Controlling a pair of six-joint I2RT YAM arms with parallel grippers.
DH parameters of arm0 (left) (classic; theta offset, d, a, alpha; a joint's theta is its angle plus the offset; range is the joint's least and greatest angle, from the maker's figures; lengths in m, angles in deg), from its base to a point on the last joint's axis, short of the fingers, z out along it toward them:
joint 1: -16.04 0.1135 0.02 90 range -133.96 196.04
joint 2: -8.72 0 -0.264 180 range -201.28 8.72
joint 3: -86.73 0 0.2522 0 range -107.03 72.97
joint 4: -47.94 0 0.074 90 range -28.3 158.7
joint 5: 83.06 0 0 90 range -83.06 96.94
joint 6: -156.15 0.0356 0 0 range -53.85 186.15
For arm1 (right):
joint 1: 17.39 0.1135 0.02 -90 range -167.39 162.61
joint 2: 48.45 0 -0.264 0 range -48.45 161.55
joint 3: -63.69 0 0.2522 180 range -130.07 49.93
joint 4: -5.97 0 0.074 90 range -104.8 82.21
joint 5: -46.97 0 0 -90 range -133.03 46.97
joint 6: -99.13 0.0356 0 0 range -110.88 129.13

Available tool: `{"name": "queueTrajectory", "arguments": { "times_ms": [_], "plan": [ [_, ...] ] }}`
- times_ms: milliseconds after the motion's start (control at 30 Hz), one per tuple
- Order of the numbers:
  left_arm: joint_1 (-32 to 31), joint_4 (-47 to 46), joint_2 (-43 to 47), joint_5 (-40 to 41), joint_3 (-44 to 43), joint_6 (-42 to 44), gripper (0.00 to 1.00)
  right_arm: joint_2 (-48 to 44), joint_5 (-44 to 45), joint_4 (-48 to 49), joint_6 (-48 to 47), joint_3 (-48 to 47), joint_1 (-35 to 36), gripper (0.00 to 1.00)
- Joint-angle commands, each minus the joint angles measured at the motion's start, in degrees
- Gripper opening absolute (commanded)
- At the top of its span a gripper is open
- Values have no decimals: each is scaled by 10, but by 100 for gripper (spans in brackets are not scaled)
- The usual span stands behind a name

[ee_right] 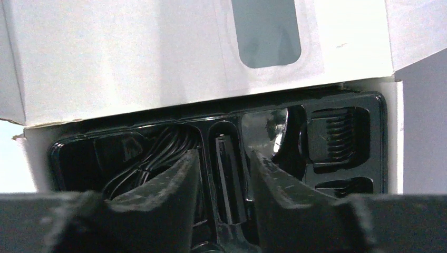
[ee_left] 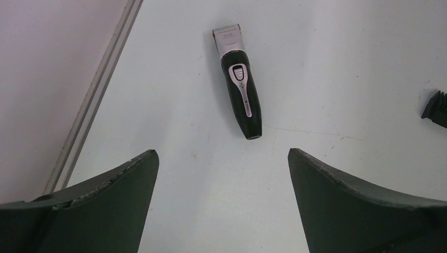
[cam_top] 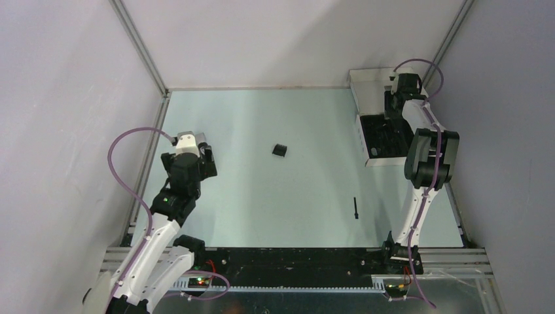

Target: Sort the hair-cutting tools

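The left end effector (ee_left: pixel 222 152) is hovering over the bench (cam_top: pixel 262 209) far left of the white box (cam_top: pixel 364 85). Its fingers are standing fully open, with nothing between them. The hair clipper (ee_left: pixel 240 84) is lying flat on the bench just beyond those fingertips, also far left of the box, with its blade end pointing away from the end effector.

A black comb attachment (cam_top: pixel 279 150) is resting on the bench well left of the box, roughly level with the box's black tray (cam_top: pixel 379 140). The thin stick brush (cam_top: pixel 355 208) is lying alone, left of the box's near corner and closer to the arm bases.

The right end effector (ee_right: pixel 222 154) is reaching into the box, directly above the tray. Its fingers are standing partly open, straddling a narrow slot that is holding an oblong black piece (ee_right: pixel 226 174) — contact cannot be confirmed. Inside the tray, the coiled cable (ee_right: pixel 158 150) is sitting left of that slot, and a second comb attachment (ee_right: pixel 329 137) is sitting right of it.
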Motion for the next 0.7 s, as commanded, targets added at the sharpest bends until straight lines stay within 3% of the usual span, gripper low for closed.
{"name": "queueTrajectory", "arguments": {
  "times_ms": [0,167,433,667],
  "plan": [
    [4,-20,1,-1,4,10,100,-5,-6,0,15,-34,-3,52],
    [4,-21,2,-1,3,10,100,-19,-8,-5,30,-30,-8,54],
    [5,-20,3,-3,3,10,100,-44,-27,-15,68,17,-22,29],
    [4,-22,1,-7,3,10,100,-63,-29,-13,87,52,-26,21]
  ]
}}
